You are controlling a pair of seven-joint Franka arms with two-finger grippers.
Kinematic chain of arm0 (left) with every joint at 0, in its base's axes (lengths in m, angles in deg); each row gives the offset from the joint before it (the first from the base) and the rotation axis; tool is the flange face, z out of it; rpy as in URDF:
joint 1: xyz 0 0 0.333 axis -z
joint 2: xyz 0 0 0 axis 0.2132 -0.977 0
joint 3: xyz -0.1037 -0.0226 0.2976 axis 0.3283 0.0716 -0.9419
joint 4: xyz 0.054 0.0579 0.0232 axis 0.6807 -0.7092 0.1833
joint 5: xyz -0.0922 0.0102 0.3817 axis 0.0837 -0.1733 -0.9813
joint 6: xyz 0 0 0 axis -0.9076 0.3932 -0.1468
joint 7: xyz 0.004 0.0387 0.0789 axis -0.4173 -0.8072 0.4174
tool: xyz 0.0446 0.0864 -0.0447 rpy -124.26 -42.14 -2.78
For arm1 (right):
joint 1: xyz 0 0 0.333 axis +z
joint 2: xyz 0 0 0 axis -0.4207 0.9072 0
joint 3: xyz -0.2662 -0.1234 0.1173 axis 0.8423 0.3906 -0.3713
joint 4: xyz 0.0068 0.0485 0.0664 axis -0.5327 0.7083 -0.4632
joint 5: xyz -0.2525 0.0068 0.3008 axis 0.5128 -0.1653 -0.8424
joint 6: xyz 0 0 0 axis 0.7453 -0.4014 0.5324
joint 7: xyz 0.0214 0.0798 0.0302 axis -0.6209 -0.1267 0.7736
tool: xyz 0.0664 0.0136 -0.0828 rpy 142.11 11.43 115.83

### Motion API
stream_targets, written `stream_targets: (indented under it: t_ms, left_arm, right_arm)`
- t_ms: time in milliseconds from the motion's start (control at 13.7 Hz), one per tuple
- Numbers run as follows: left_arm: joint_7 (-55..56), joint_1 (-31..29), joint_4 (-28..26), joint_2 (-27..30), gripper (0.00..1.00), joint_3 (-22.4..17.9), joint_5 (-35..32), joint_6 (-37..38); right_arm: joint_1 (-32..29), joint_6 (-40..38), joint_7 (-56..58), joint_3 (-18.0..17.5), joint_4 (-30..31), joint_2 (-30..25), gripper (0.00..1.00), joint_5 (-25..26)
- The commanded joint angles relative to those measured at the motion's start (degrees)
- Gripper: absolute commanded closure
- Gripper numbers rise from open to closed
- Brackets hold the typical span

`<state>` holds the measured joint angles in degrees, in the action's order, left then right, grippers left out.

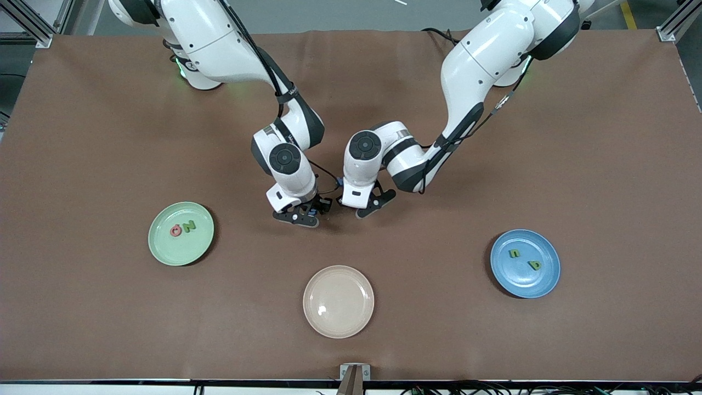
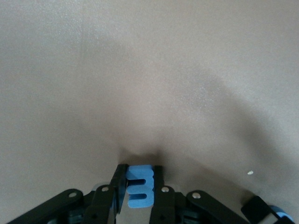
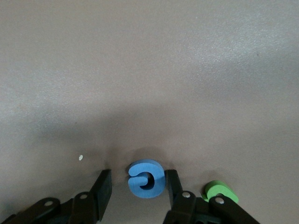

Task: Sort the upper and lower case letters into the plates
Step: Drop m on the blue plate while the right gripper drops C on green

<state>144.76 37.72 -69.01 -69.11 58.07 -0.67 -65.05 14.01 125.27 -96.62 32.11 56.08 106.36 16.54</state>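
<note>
Front view: both arms reach down to the middle of the table, side by side. The right gripper [image 1: 299, 215] and the left gripper [image 1: 368, 207] stand low at the table surface, farther from the camera than the cream plate [image 1: 338, 301]. The mint green plate [image 1: 181, 233], toward the right arm's end, holds a red Q [image 1: 176, 230] and a green N [image 1: 190, 225]. The blue plate [image 1: 525, 263], toward the left arm's end, holds a green n [image 1: 515, 253] and a green p-like letter [image 1: 535, 265]. The letters under the grippers are mostly hidden here.

Left wrist view: the left gripper [image 2: 139, 189] is clamped on a blue m [image 2: 139, 191], one pad against each flat side. The letter sits squarely between the pads, its long axis running along the fingers.

Right wrist view: the right gripper [image 3: 138, 186] straddles a blue G [image 3: 146, 178] lying flat on the table. One finger [image 3: 172, 183] touches the letter; the other stands apart, so the jaws are open and not yet gripping. A green letter [image 3: 217, 190] lies just beside the touching finger, outside the jaws. The G lies directly between the fingers, so the grasp appears to need closing only.
</note>
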Motion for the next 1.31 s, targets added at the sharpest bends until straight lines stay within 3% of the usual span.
stream_targets:
  t_ms: [0, 146, 218, 582, 801, 1237]
  left_arm:
    - [0.11, 0.08, 0.30, -0.36, 0.95, -0.66, 0.44, -0.24]
    - [0.20, -0.27, 0.30, 0.34, 1.00, -0.66, 0.44, 0.63]
    - [0.46, -1.32, 0.39, 0.86, 1.00, -0.57, 0.35, 1.34]
    - [-1.20, -8.08, 0.57, 5.87, 1.00, -0.39, -0.44, 3.01]
    - [-12.05, -13.70, 0.56, 8.60, 0.99, -0.39, -0.62, 7.30]
    - [-37.03, -26.09, -0.75, 12.21, 0.99, -0.22, -0.62, 16.36]
  right_arm:
    - [0.58, 0.00, -0.94, 0.54, -0.47, 0.43, 0.78, -0.28]
    - [-0.12, -0.10, -0.68, 0.54, -0.56, 0.25, 0.98, -0.28]
    - [-0.47, -0.36, -0.15, 0.62, -0.73, -0.01, 1.00, -0.28]
    - [-7.58, -19.31, 6.24, 0.62, -9.69, -2.90, 1.00, -0.28]
    - [-14.25, -20.84, 18.53, 0.62, -7.34, -5.45, 1.00, -0.28]
    - [-27.53, -20.40, 41.65, 0.71, -5.13, -5.37, 0.99, -0.19]
